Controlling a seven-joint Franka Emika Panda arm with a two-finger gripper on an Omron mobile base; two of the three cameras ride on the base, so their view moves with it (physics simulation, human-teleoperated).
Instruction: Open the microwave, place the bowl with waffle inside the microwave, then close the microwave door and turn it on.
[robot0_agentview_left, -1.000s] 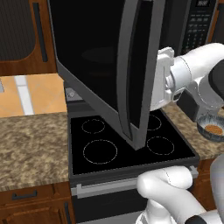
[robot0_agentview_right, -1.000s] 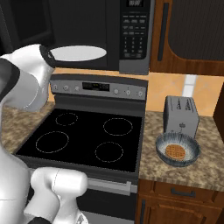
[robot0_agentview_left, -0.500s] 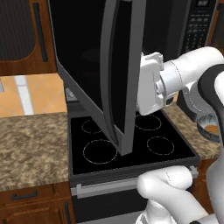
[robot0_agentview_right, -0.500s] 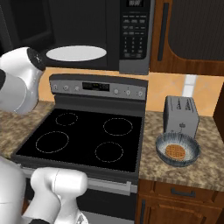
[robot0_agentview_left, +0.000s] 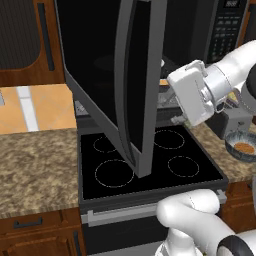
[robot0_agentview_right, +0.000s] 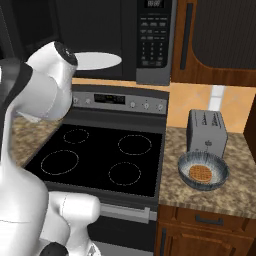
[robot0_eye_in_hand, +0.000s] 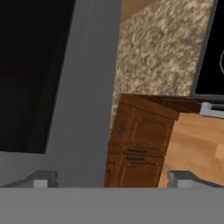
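Over the stove (robot0_agentview_left: 150, 165), microwave door (robot0_agentview_left: 112, 75) swung wide open, jaws parted and empty beside its edge.
Left to right: door hanging out over the burners, white hand (robot0_agentview_left: 192, 92) just right of its free edge, microwave (robot0_agentview_right: 100, 35) cavity open with white turntable (robot0_agentview_right: 95, 60), bowl with waffle (robot0_agentview_right: 203, 170) on the right bench in front of the toaster (robot0_agentview_right: 207, 132). Risk, judged: elbow or wrist clipping the door while swinging right for the bowl, knocking it partly shut; toaster crowding the grasp. Arm bent, hand tilted down-left.
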